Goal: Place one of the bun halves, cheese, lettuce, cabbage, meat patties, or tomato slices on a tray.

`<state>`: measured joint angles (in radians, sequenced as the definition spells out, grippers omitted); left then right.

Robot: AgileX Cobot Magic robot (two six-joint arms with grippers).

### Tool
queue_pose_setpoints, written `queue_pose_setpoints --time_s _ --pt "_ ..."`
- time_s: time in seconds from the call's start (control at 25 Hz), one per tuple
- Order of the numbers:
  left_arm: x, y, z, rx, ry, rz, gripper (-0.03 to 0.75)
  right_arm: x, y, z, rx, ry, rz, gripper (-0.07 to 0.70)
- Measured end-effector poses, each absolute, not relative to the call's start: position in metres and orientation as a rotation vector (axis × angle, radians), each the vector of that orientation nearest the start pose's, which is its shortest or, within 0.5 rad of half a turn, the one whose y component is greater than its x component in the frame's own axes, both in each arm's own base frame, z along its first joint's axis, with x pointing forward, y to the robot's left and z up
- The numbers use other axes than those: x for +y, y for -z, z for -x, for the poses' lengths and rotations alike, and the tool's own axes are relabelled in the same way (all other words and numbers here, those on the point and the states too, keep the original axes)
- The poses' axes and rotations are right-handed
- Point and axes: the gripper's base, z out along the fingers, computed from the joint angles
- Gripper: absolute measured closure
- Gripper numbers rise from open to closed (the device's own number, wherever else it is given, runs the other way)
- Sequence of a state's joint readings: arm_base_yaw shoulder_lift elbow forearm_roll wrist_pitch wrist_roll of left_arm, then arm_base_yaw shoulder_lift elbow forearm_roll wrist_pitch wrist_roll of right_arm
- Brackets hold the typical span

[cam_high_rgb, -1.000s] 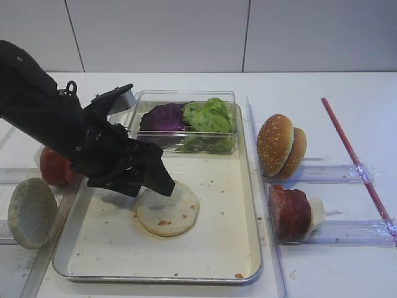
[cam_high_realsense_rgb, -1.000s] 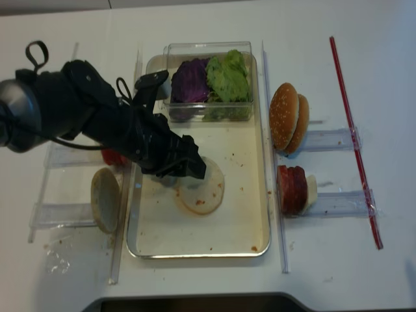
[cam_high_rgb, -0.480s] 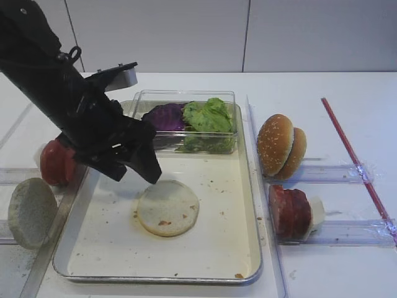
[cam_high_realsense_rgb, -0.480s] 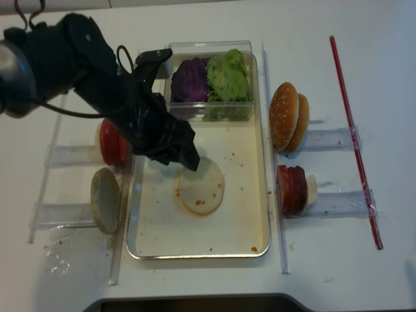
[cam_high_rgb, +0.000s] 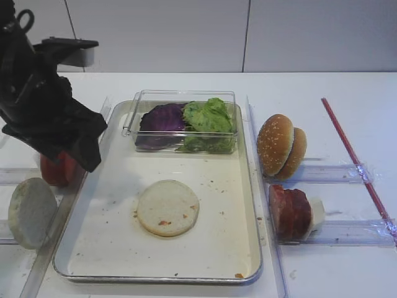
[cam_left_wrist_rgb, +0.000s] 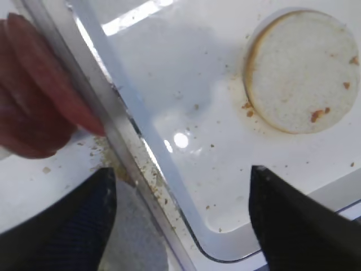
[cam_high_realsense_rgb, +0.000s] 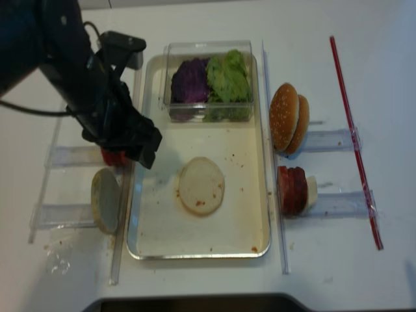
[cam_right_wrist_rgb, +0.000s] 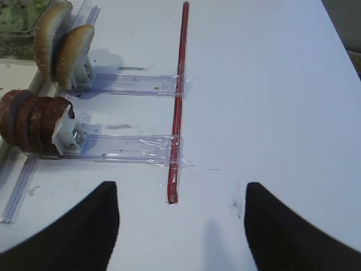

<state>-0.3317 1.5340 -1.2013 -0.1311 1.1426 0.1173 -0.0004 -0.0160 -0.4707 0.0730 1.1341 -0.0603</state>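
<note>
You have a bun half [cam_high_rgb: 168, 208] lying flat, cut face up, on the floor of the tray [cam_high_rgb: 93, 264], roughly midway along it and nearer the front rim than the clear box [cam_high_rgb: 180, 96] of cabbage [cam_high_rgb: 160, 117] and lettuce [cam_high_rgb: 208, 115] at the tray's back end, so the placing step looks done for this piece. Your left hand [cam_left_wrist_rgb: 180, 226] is spread wide with nothing between its fingers; it hangs above the tray's left rim, apart from the bun, over the tomato slices [cam_high_rgb: 56, 169] just outside that rim. The right hand [cam_right_wrist_rgb: 180, 226] is also spread and empty, parked over bare worktop near the right edge, beside the red straw [cam_right_wrist_rgb: 177, 101]. If you go for another item, the tomato stack under your left hand is nearest: line up over one slice and close gently. The meat patties [cam_high_rgb: 289, 211] sit off the tray's right rim.
</note>
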Motion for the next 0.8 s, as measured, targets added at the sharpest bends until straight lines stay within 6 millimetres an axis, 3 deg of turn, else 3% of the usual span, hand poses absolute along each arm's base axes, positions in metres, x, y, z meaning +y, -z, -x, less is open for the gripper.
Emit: queue_pose_setpoints --time_s 0.2,0.52,0.8 --pt "-0.08 -0.299 -0.269 2.862 0.2 -0.477 0.245 0.006 -0.263 0.007 2.128 -0.053 0.07 0.141" --pt "-0.018 -0.319 -0.26 2.858 0.162 -0.22 0.247 0.006 -0.263 0.007 2.128 -0.053 0.07 0.141" --pt "0.006 -0.337 -0.241 2.796 0.158 -0.111 0.247 0.006 -0.263 0.007 2.128 -0.053 0.07 0.141"
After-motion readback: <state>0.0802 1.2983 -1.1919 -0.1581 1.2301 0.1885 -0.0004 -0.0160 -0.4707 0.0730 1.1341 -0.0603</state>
